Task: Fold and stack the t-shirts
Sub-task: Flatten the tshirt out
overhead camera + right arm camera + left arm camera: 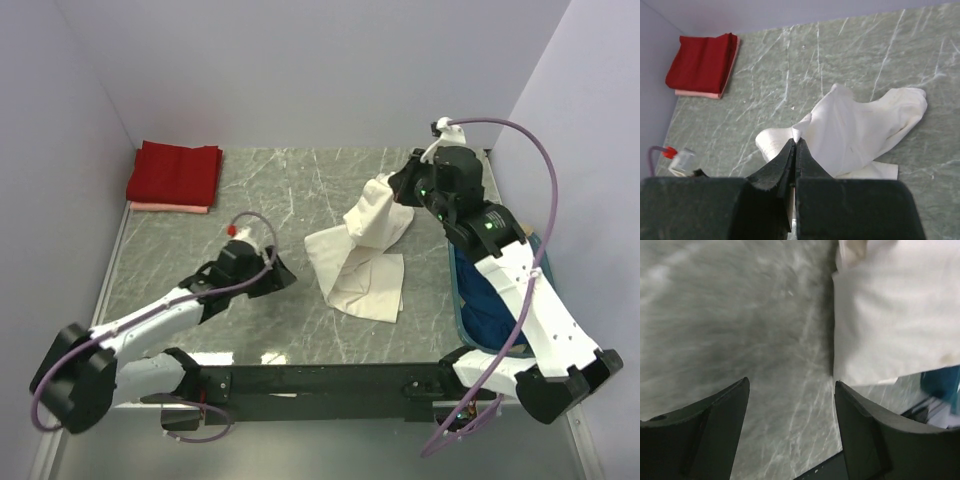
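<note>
A cream-white t-shirt (362,268) lies crumpled mid-table, one end pulled up toward the back right. My right gripper (398,190) is shut on a fold of that shirt; in the right wrist view its tips (796,141) pinch a peak of the cloth (860,125). My left gripper (285,275) hovers just left of the shirt, open and holding nothing; the left wrist view shows bare table between its fingers (791,382), with the shirt's edge (895,315) by the right finger. A folded red t-shirt (175,170) rests on a pale pink one (168,207) at the back left. A dark blue t-shirt (480,305) lies in the basket.
The teal basket (452,290) stands along the table's right edge, partly under my right arm. Grey walls enclose the table at left, back and right. The red and pink pile (702,62) sits in the back left corner.
</note>
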Tool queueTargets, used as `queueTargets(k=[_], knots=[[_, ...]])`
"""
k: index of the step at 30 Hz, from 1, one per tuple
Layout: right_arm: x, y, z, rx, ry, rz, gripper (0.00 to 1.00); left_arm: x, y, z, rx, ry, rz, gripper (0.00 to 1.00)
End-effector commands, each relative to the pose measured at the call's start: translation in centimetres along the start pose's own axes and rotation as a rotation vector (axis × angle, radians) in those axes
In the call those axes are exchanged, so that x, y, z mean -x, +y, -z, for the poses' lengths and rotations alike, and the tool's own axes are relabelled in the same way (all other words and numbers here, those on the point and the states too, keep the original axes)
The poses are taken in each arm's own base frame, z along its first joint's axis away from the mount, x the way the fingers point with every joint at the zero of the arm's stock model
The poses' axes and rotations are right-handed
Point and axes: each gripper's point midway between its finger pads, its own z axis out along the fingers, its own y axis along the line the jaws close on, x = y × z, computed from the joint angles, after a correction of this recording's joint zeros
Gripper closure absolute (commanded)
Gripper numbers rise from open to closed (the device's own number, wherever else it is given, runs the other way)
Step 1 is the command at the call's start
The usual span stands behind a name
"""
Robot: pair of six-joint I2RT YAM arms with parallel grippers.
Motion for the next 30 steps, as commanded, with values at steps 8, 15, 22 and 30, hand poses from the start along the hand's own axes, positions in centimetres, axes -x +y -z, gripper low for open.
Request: queueTargets(k=[8, 15, 22, 30], knots=[[3.5, -0.7, 2.4, 0.007, -0.069, -0.01, 1.0, -4.5, -9.6, -4.2, -0.143, 0.002, -0.321, 0.26], [5.9, -0.1, 3.7, 0.02, -0.107, -0.018, 1.0, -7.0, -8.7, -8.3, 0.007, -0.01, -0.36, 0.25], [6.7, -0.6, 4.4, -0.001, -0.127, -0.024, 1.0, -5.1, -7.8, -8.9, 0.099, -0.11, -0.31, 0.43], [8.3, -0.5, 3.7, -0.004, -0.156, -0.049, 1.0, -2.1, -8.7, -8.2, 0.173, -0.198, -0.349, 0.99]])
